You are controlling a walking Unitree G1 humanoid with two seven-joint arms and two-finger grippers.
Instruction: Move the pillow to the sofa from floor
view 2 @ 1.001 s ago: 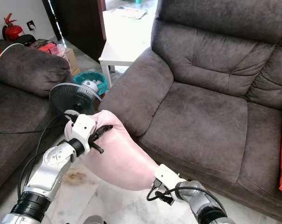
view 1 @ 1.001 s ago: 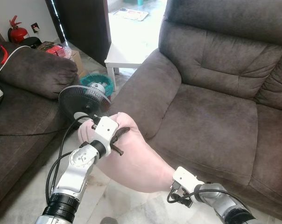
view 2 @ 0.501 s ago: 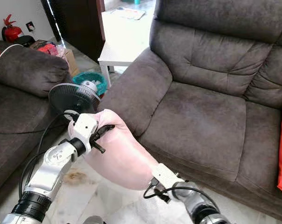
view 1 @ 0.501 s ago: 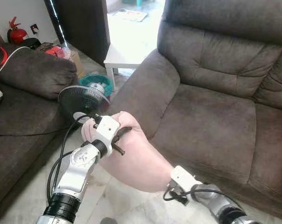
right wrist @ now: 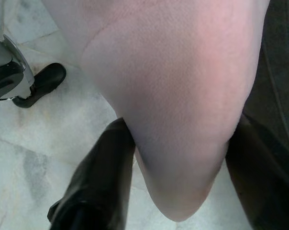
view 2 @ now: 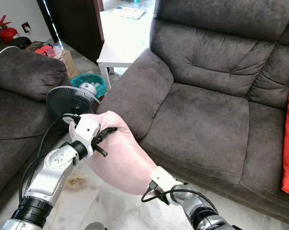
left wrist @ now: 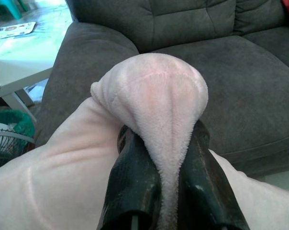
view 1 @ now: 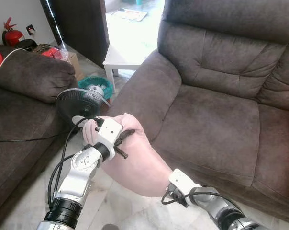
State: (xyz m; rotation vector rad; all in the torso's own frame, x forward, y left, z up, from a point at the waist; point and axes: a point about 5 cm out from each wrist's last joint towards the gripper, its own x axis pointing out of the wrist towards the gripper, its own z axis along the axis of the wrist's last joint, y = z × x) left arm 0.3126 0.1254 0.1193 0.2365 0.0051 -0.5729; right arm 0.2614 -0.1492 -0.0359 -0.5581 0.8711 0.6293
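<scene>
Above the floor (view 1: 20, 201) just before the sofa (view 1: 221, 120), pink pillow (view 1: 137, 165) held aloft between left gripper (view 1: 119, 143), pinched tight on one corner, and right gripper (right wrist: 178, 177), spread wide around the other end, probably for lifting onto the seat.

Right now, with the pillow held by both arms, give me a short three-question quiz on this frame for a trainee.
1. True or false: the pink pillow rests on the sofa seat.
2. Which gripper pinches a fold of the pillow's upper end: A) left gripper B) right gripper?
3. Fill in: behind the left arm on the floor stands a black ____.

Key: 1 false, it is held above the floor in front of the sofa; 2 A, the right gripper straddles the lower end; 3 fan.
</scene>
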